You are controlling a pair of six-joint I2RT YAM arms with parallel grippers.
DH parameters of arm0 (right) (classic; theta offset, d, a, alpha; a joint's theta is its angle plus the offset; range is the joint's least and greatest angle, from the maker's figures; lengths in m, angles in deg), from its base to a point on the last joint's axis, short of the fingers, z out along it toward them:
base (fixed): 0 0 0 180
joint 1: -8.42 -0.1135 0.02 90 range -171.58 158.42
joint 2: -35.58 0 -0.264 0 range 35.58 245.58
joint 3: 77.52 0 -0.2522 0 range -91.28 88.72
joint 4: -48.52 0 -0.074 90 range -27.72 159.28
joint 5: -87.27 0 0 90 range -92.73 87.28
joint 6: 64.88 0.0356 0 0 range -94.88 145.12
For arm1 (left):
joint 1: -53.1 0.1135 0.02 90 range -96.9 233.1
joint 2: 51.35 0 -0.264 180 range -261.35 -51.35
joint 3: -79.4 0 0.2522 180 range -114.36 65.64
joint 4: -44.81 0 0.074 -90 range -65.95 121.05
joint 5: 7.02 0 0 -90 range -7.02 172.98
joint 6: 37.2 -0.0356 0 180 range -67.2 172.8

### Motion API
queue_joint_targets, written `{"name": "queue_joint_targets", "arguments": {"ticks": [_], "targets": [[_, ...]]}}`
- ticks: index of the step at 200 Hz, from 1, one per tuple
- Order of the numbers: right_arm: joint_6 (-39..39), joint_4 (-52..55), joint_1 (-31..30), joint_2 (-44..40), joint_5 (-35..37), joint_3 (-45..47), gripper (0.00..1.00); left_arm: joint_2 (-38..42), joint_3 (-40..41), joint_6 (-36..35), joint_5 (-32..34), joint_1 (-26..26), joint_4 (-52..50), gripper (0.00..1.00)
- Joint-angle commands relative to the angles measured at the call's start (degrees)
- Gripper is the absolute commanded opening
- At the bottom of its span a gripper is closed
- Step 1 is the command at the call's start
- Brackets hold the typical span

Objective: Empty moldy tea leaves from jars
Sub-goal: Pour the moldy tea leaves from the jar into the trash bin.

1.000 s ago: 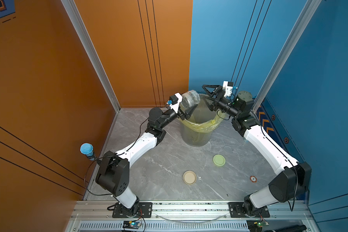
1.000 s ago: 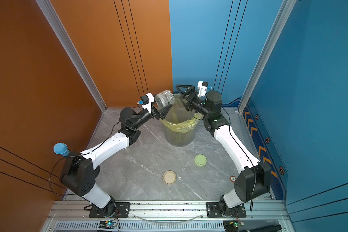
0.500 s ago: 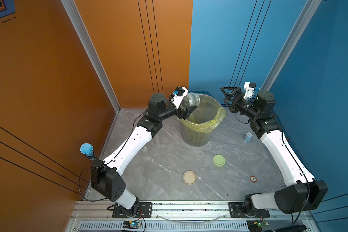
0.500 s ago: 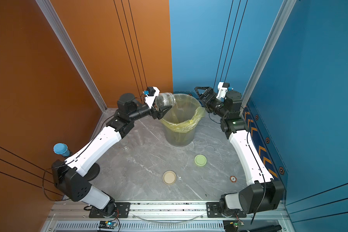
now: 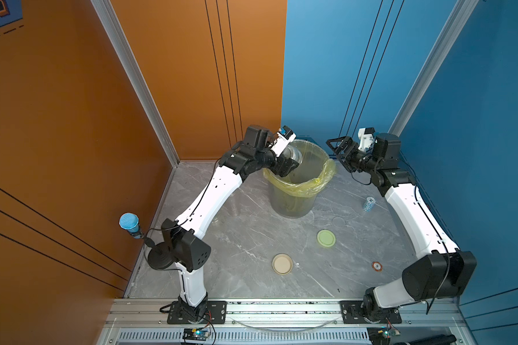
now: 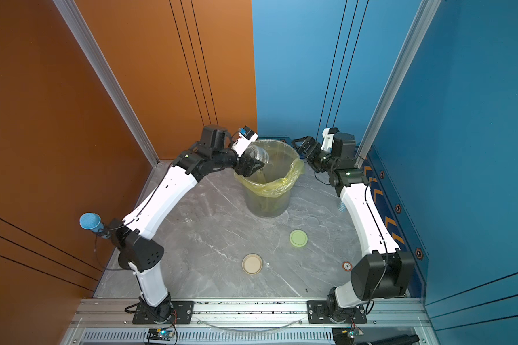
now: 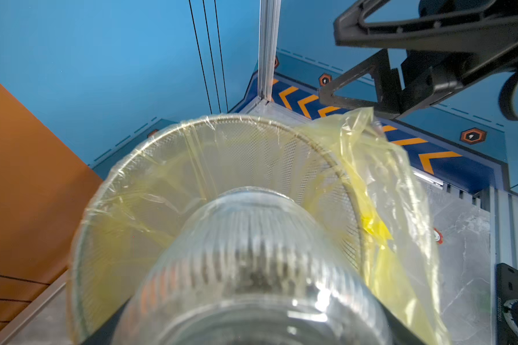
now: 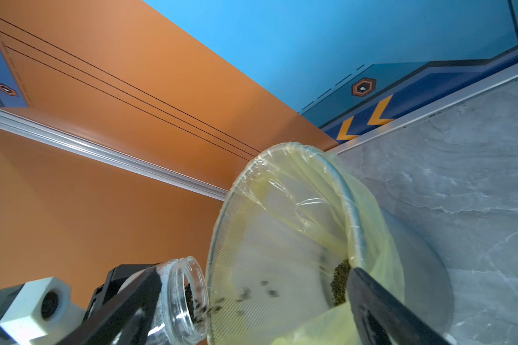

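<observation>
Marble table (image 5: 251, 233); left jaws hold jar (image 5: 294, 154) tilted, mouth toward bin (image 5: 293, 203); right jaws wide.

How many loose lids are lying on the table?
3: beige lid nearest the rail, pale green lid beyond it, faint translucent lid by the bin. Others may be hidden.

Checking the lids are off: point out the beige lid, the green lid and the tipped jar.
beige lid (image 5: 282, 263), in a top view, middle of its disc.
green lid (image 5: 326, 238), in a top view, middle of its disc.
jar (image 8: 178, 301), right wrist view, clear wall just behind its open mouth.
</observation>
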Motion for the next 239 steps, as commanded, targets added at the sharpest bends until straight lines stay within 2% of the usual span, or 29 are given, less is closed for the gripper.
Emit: {"name": "queue_joint_targets", "arguments": {"ticks": [1,25,88,115,156,174,213,239], "targets": [[-3.3,2.8,0.0,1.3,-1.1,-2.0,1.00,-5.3,-10.1,-0.7,6.2,-2.3,-12.2,0.50],[-3.7,2.9,0.0,1.6,-1.2,-1.9,1.00,-10.5,-19.4,-1.6,10.0,-3.3,-18.5,0.50],[-3.7,2.3,1.5,-0.2,-0.6,-0.1,1.00,-9.0,-21.3,-0.5,12.0,-2.9,-20.4,0.50],[-5.9,5.6,2.1,-0.2,1.1,-1.4,1.00,-8.7,-22.4,-0.5,12.8,-3.5,-20.7,0.49],[-16.7,19.3,-0.8,3.4,9.4,-7.8,0.85,-13.2,-23.6,-0.8,14.1,-4.0,-23.1,0.48],[-20.9,24.9,-3.8,5.8,13.1,-11.2,0.83,-12.7,-24.4,-1.3,15.0,-4.7,-23.5,0.48],[-25.2,33.2,-8.6,12.3,19.1,-19.2,0.77,-11.5,-23.8,-1.6,16.2,-3.8,-23.7,0.48],[-27.3,36.0,-10.0,15.4,22.6,-21.4,0.72,-11.5,-23.4,-2.0,16.9,-3.9,-25.2,0.48]]}}
